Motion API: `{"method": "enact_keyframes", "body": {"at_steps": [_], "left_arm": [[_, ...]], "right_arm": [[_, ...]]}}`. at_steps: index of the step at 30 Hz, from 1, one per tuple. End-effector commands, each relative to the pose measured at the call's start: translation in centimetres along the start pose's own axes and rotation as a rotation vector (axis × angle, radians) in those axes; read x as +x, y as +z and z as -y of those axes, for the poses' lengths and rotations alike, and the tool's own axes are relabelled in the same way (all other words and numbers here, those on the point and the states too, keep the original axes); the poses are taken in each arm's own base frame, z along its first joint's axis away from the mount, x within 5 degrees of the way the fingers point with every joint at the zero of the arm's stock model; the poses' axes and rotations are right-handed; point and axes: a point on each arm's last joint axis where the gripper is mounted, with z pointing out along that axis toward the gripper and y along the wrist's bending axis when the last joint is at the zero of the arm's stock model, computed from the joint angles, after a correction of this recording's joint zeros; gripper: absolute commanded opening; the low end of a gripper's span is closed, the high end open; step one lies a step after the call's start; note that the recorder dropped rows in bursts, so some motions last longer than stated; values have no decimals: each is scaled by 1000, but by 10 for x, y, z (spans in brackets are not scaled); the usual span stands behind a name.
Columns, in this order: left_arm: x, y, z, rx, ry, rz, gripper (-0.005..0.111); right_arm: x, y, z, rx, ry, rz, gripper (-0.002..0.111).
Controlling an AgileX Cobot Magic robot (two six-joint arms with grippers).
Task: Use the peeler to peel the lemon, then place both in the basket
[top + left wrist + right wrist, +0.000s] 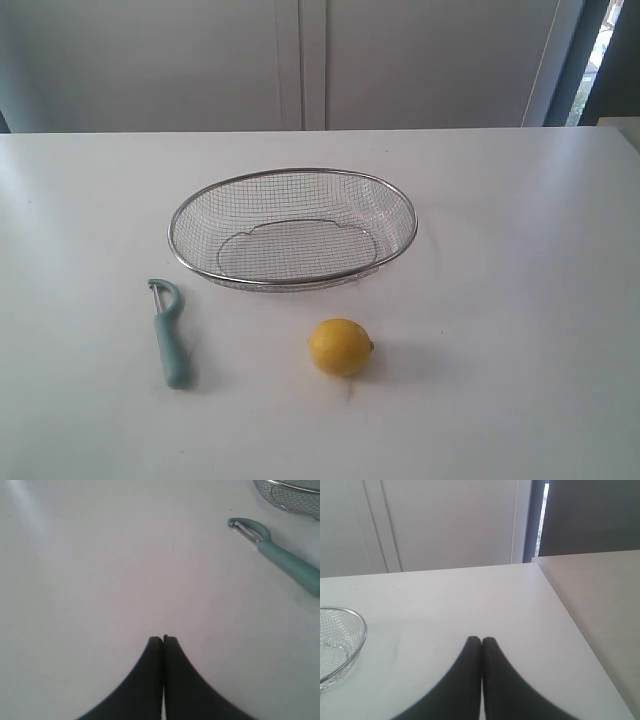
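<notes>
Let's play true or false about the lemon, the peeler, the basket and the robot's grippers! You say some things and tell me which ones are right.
1. The peeler and the lemon lie apart on the table. True.
2. The lemon is inside the basket. False: it lies on the table outside it, and the basket holds nothing.
3. The left gripper is shut. True.
4. The right gripper holds the peeler. False: it is shut on nothing, and the peeler lies on the table.
</notes>
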Motion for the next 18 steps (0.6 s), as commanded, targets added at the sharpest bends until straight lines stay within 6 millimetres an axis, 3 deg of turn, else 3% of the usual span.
{"method": "enact_keyframes", "body": {"at_steps": [1,8,18], "left_arm": [[3,1,0,-2,0,-8,0],[3,1,0,-2,0,-8,0],[3,1,0,-2,0,-8,0]], "right_arm": [[-3,-1,0,2,-10,-33,0],[-13,8,0,9,-3,-204,0],[-28,38,-4,-5,42,-501,0]]}}
